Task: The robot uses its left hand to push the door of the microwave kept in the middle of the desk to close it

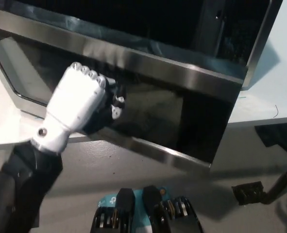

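We press the microwave door toward shut.

Our white left hand [85, 104], fingers curled together and holding nothing, rests its knuckles against the glass face of the door [148, 92], which is swung most of the way closed across the microwave [240, 34] at twelve o'clock on the desk [274, 97]. We judge the push is mid-stroke; next we need steady pressure toward one o'clock until it latches. Our right hand just shows at the right edge of view.
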{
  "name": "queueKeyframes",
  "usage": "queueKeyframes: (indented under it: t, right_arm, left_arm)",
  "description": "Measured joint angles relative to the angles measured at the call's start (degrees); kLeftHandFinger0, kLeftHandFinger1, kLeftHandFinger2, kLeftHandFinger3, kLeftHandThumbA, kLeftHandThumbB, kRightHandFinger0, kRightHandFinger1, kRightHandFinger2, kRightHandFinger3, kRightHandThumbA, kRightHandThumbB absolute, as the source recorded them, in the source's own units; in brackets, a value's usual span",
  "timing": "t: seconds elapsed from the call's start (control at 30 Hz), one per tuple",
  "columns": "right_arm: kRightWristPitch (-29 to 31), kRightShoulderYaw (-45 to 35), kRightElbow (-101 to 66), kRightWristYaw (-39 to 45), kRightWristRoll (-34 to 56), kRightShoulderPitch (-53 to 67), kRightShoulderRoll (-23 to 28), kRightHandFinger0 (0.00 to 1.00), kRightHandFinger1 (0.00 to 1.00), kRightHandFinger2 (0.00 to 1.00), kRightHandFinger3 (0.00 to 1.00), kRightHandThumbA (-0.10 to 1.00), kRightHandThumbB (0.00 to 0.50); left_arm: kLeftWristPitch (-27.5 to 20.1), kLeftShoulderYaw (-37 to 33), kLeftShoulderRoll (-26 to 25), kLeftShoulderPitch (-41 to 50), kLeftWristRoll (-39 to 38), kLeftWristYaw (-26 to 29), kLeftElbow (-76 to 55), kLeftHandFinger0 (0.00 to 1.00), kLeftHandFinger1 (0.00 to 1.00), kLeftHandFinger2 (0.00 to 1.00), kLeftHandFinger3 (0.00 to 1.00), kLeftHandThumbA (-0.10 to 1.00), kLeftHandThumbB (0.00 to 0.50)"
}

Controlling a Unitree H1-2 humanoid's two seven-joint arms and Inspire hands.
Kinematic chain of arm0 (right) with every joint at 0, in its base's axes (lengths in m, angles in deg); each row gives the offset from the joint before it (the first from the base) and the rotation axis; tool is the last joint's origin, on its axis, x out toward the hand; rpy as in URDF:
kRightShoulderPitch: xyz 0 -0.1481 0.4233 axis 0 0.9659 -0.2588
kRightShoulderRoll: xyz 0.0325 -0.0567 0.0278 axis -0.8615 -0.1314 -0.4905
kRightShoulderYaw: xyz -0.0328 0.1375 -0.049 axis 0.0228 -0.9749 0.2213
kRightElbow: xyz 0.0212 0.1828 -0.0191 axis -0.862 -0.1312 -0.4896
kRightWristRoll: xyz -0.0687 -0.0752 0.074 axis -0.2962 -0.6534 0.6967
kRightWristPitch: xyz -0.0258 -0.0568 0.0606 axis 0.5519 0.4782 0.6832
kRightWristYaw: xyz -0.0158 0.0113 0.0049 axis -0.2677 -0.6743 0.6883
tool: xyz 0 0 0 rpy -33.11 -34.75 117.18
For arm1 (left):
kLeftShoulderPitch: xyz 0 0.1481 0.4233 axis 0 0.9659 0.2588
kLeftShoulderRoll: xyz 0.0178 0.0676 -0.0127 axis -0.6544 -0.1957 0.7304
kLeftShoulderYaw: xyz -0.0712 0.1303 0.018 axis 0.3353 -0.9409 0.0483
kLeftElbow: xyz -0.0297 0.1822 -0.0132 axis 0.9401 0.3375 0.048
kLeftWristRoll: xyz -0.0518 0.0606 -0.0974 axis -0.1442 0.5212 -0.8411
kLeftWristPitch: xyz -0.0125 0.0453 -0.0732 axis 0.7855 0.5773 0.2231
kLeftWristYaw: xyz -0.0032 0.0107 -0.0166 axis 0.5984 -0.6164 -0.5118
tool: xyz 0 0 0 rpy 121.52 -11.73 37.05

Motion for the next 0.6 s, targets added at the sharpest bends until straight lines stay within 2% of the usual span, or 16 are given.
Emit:
queueKeyframes:
  t: [0.1, 0.13, 0.2, 0.3, 0.37, 0.43, 0.57, 0.6]
  right_arm:
    - [0.00, -0.09, -0.08, 0.00, 0.26, 0.05, -0.08, 1.00, 1.00, 1.00, 1.00, 0.35, 0.203]
    - [0.00, -0.11, -0.17, 0.01, 0.33, 0.12, -0.09, 1.00, 1.00, 1.00, 1.00, 0.36, 0.190]
    - [0.00, -0.13, -0.17, 0.10, 0.43, 0.27, -0.08, 1.00, 1.00, 1.00, 1.00, 0.36, 0.201]
    - [0.00, -0.11, -0.17, 0.10, 0.44, 0.40, -0.13, 1.00, 1.00, 1.00, 1.00, 0.36, 0.201]
    - [0.00, -0.10, -0.17, 0.08, 0.41, 0.72, -0.06, 1.00, 1.00, 1.00, 1.00, 0.36, 0.200]
    - [0.00, -0.11, -0.18, 0.08, 0.42, 1.18, -0.06, 1.00, 1.00, 1.00, 1.00, 0.32, 0.196]
    - [-0.01, -0.27, -0.18, 0.19, 0.63, 1.51, -0.35, 1.00, 1.00, 1.00, 1.00, 0.32, 0.200]
    - [0.00, -0.27, -0.18, 0.20, 0.64, 1.52, -0.41, 1.00, 1.00, 1.00, 1.00, 0.29, 0.208]
  left_arm:
    - [-0.11, -0.31, -0.99, -3.80, 1.51, 0.45, 6.98, 0.00, 0.00, 0.00, 0.00, -0.09, 0.094]
    - [-0.14, -0.47, -1.24, -5.03, 2.03, 0.81, 9.39, 0.00, 0.00, 0.00, 0.00, -0.10, 0.106]
    - [-0.17, -1.06, -1.59, -7.67, 3.17, 1.74, 15.01, 0.00, 0.00, 0.00, 0.00, -0.10, 0.121]
    - [-0.09, -2.07, -2.29, -11.27, 4.67, 3.08, 21.98, 0.00, 0.00, 0.00, 0.00, -0.07, 0.084]
    - [-0.14, -3.08, -2.69, -12.83, 5.52, 4.22, 24.63, 0.00, 0.00, 0.00, 0.00, -0.08, 0.096]
    - [-0.54, -4.32, -2.66, -13.81, 6.28, 5.91, 26.96, 0.00, 0.01, 0.08, 0.00, -0.06, 0.082]
    - [-1.55, -7.28, -2.64, -16.54, 7.53, 8.60, 32.34, 0.00, 0.00, 0.11, 0.00, -0.05, 0.077]
    - [-1.80, -7.70, -2.64, -16.93, 7.64, 9.03, 33.42, 0.00, 0.01, 0.16, 0.00, -0.03, 0.089]
